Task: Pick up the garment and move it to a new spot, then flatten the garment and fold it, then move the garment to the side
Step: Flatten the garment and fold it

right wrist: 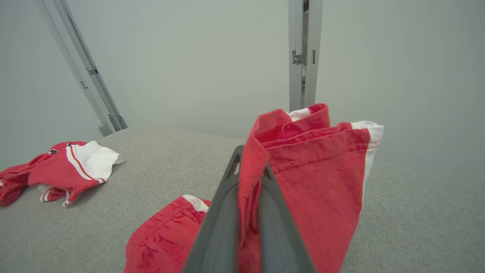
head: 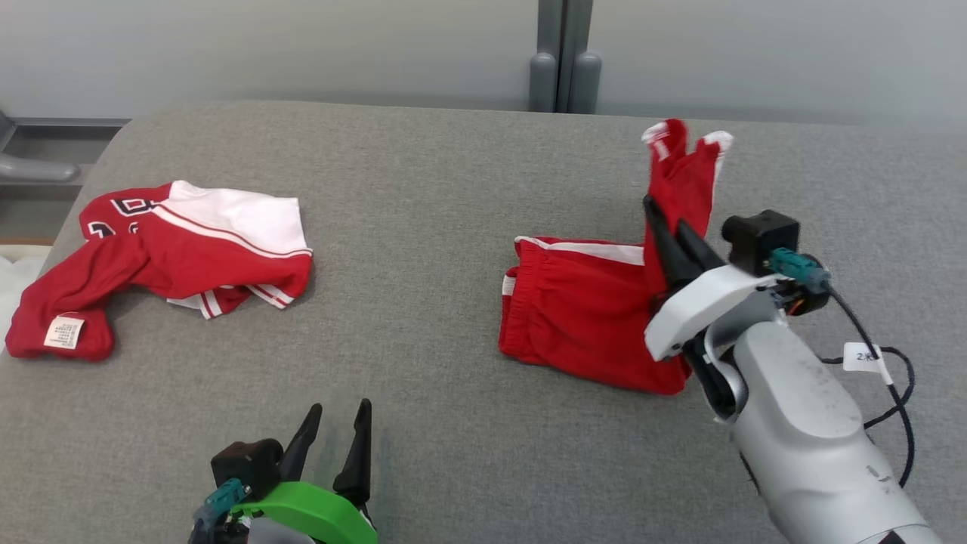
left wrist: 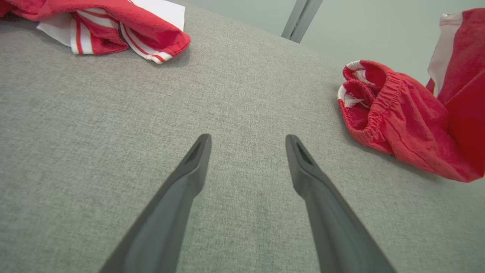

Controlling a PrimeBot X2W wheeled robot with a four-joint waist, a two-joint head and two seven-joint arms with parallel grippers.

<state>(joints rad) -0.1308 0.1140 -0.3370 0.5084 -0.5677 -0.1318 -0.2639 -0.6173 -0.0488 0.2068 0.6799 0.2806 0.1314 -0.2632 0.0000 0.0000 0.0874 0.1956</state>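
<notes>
Right hand [head: 665, 213] clamped on leg of soft red fabric shorts w/ white trim [head: 582, 317]: light, floppy. Left hand [head: 340, 408] spread, empty. Waistband prob best hold.

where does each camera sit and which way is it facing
Head view: on the robot's head, looking forward and down over the grey table; left gripper at lower left, open; right gripper, shut on the red shorts, and pale forearm at right.
Left wrist view: on the left wrist, looking along its spread fingers low across the table.
Right wrist view: on the right wrist, looking along its closed fingers toward the wall.
Shared: all three show the shorts and the red and white jersey.
</notes>
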